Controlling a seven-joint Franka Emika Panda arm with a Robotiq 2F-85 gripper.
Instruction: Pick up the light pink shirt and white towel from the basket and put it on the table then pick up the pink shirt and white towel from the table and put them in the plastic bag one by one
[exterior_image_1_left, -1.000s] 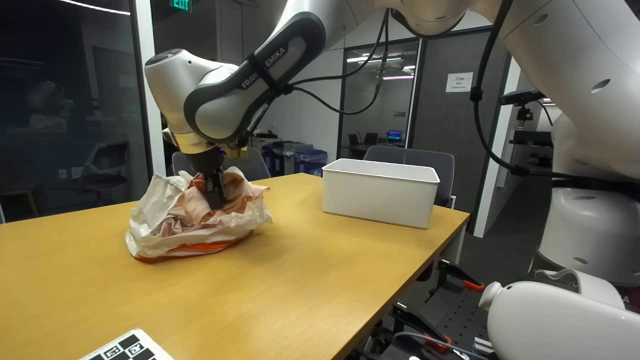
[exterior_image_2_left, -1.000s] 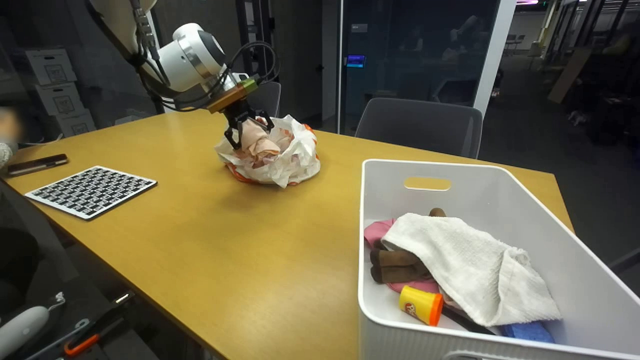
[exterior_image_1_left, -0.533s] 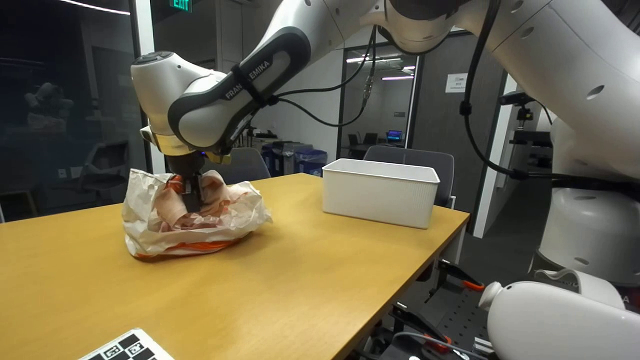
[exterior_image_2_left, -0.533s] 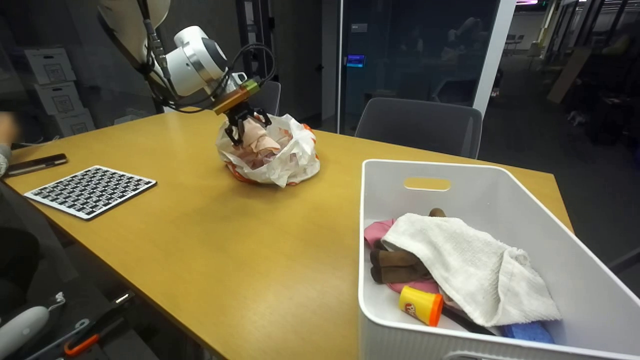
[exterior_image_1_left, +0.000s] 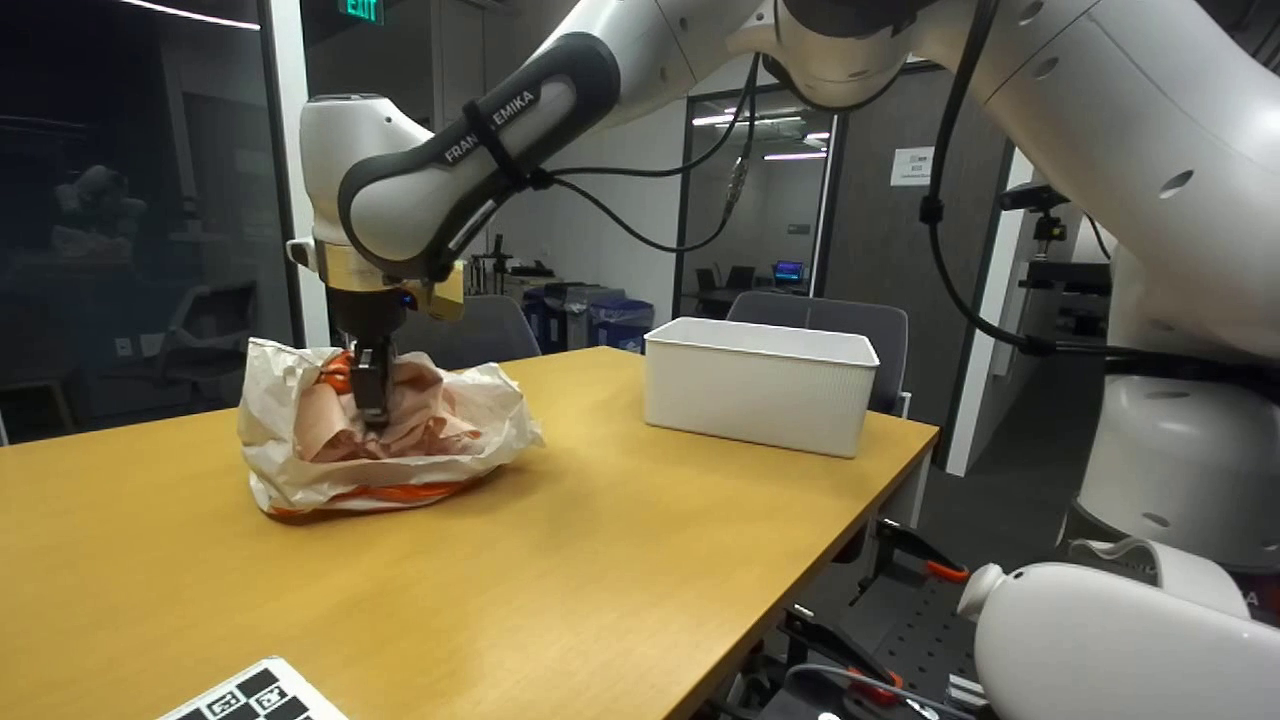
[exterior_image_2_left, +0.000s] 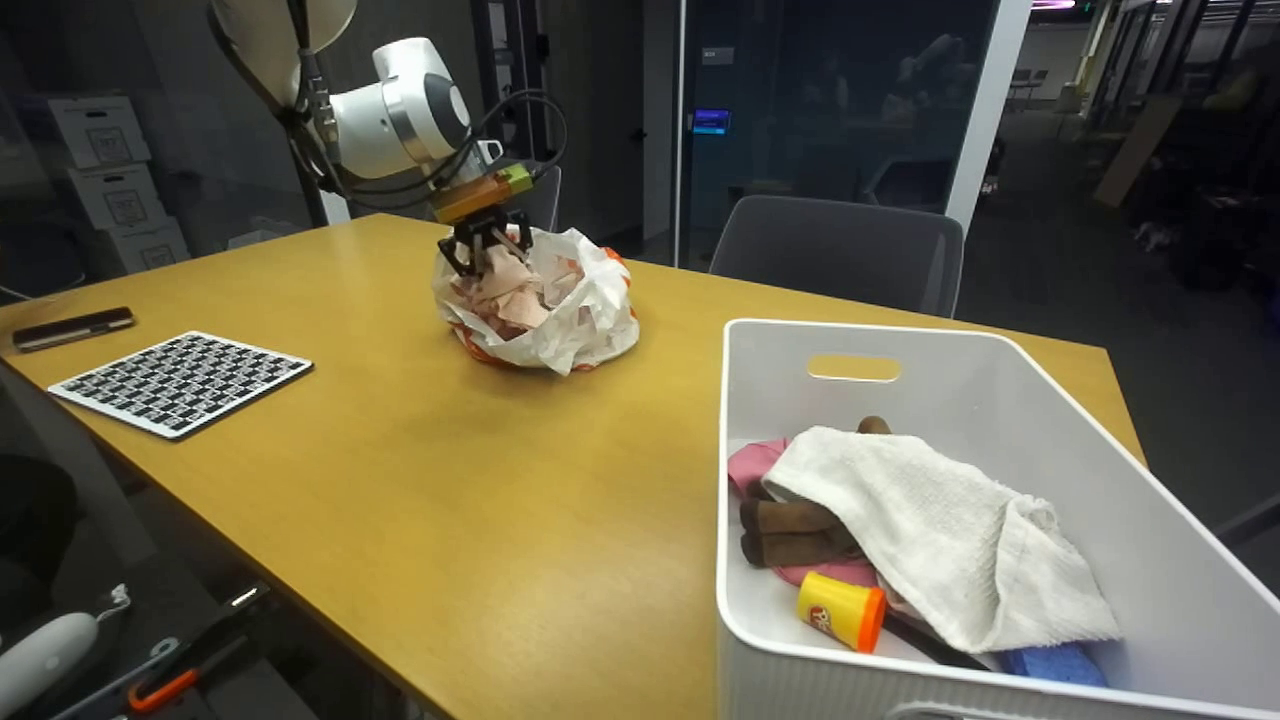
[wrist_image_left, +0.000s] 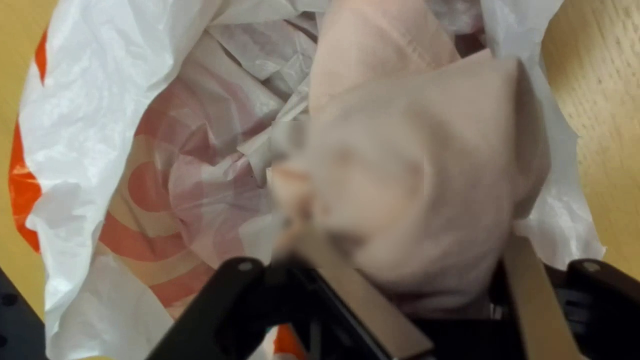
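Your tool (wrist_image_left: 407, 239), fingers (wrist_image_left: 370, 301) standing wide apart, is loosely straddling the light pink shirt (wrist_image_left: 470, 150) inside the plastic bag (wrist_image_left: 95, 100); well apart from that bag, the basket (exterior_image_2_left: 960, 385) is holding the white towel (exterior_image_2_left: 930, 530).

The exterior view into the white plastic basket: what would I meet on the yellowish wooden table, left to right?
Dark flat oblong object, black-and-white checkered board, crumpled white-and-orange plastic bag, white plastic basket.

Office, in an exterior view: EXIT sign (exterior_image_1_left: 361, 10), upper left; lined bins (exterior_image_1_left: 622, 324), centre; grey chair (exterior_image_1_left: 845, 318), centre right; posted notice (exterior_image_1_left: 916, 166), upper right.
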